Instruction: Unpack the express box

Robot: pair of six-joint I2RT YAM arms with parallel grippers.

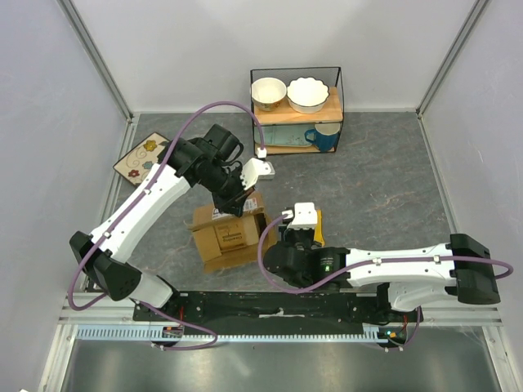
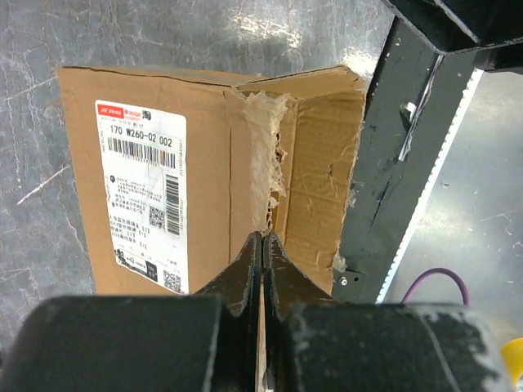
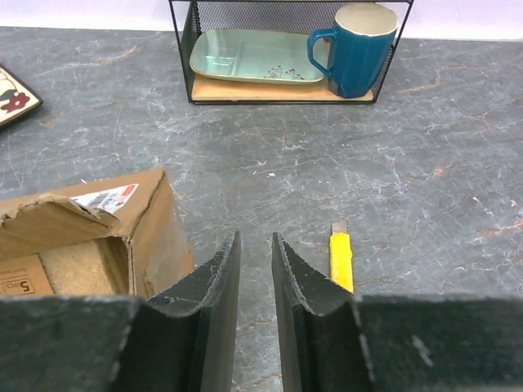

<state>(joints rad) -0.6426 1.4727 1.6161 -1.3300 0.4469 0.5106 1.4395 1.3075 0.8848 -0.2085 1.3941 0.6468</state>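
The express box is a brown carton lying mid-table with its top flaps torn open. In the left wrist view its white label faces up and one flap stands open. My left gripper is shut on the edge of a cardboard flap at the box's far side. My right gripper hovers just right of the box, jaws a little apart and empty. In the right wrist view the open box shows a smaller brown package inside.
A yellow utility knife lies on the table right of my right fingers, also in the top view. A wire rack with bowls, a teal mug and a plate stands at the back. A flowered tile lies back left.
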